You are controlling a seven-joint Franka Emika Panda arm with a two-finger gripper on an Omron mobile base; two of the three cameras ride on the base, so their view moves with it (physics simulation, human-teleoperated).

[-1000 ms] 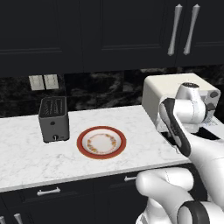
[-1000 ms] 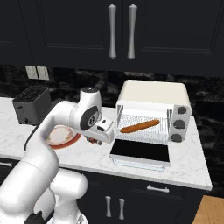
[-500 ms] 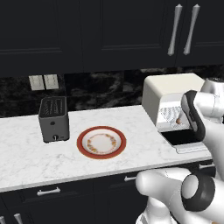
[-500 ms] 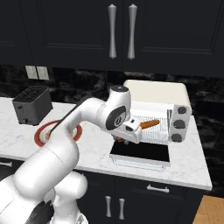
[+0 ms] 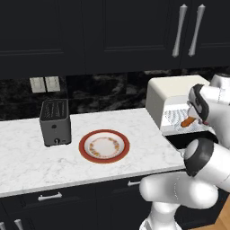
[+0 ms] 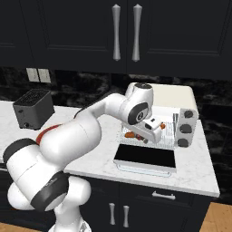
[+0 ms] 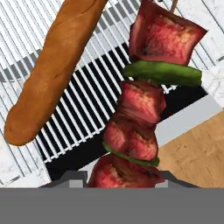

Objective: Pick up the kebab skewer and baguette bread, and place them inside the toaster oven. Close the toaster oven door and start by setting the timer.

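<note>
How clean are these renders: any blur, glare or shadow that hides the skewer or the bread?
Hand view: sharp and evenly lit, kebab skewer and baguette bread crisp over the wire rack, no glare. Right base view: soft, flat light; the arm covers much of the toaster oven. Left base view: baguette tip small, coarse.
</note>
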